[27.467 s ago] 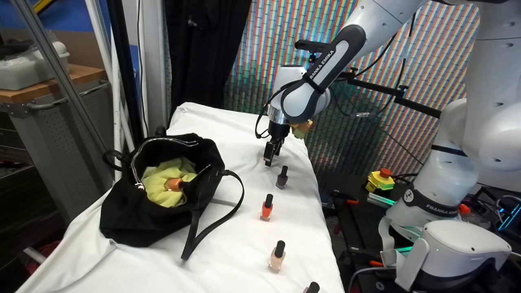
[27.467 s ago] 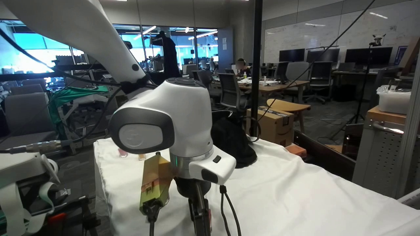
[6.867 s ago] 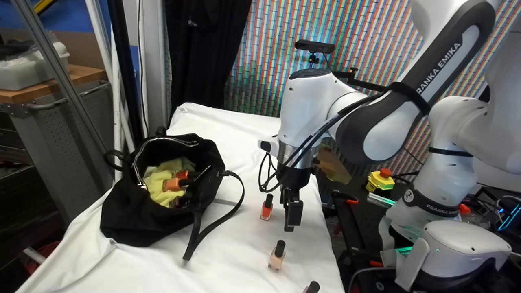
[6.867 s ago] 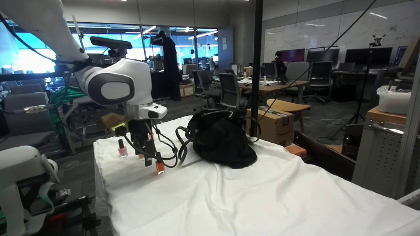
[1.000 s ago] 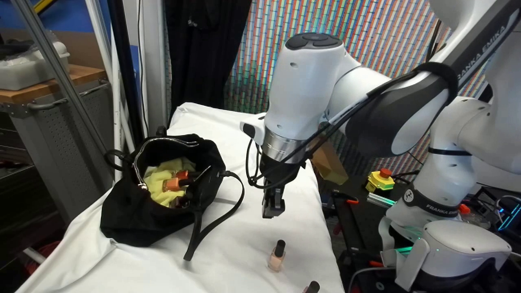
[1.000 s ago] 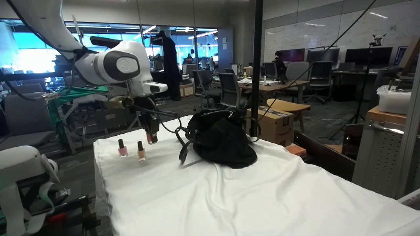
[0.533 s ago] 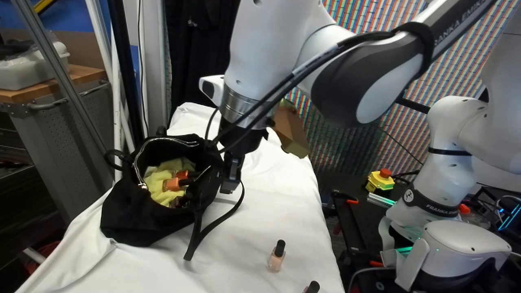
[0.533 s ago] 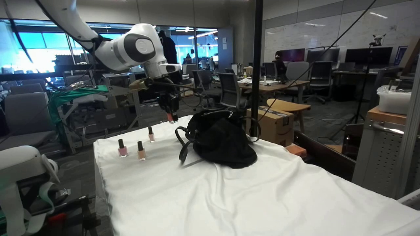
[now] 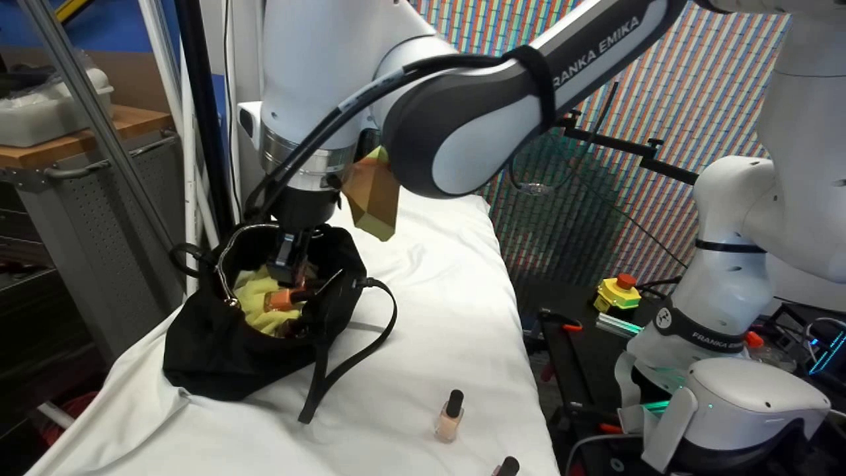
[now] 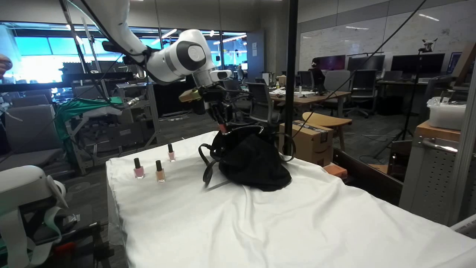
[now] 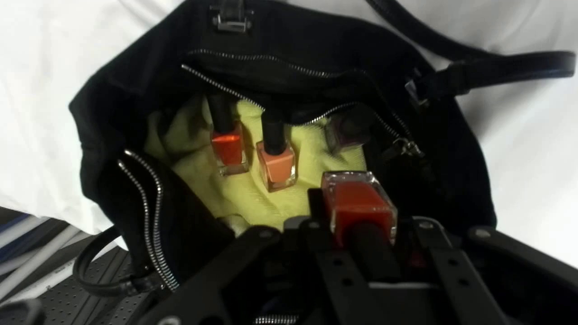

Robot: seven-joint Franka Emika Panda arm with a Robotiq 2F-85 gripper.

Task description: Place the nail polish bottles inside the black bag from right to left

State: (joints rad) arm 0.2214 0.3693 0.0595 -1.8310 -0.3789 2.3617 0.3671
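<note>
My gripper [image 9: 291,264] is over the mouth of the black bag [image 9: 225,363], shut on a red nail polish bottle [image 11: 356,201]. That bottle points base-down, its black cap between the fingers. Inside the bag, on yellow-green cloth, lie an orange-red bottle [image 11: 229,149], a peach-orange bottle [image 11: 277,168] and a dark bottle [image 11: 345,131] partly in shadow. On the white table stand a pink bottle [image 10: 139,171], a peach bottle [image 10: 160,174] and a pale pink bottle [image 10: 171,154], all upright. The bag hides much of its inside in an exterior view.
A bag strap [image 9: 357,357] loops onto the white cloth [image 9: 423,251] toward the bottles. The zipper edge [image 11: 156,216] and the other strap [image 11: 99,289] rim the opening. A dark pole [image 10: 291,74] rises behind the bag.
Over the last second my gripper has carried the red bottle from above the table to over the bag. About seven seconds ago that bottle stood on the table and the gripper was empty.
</note>
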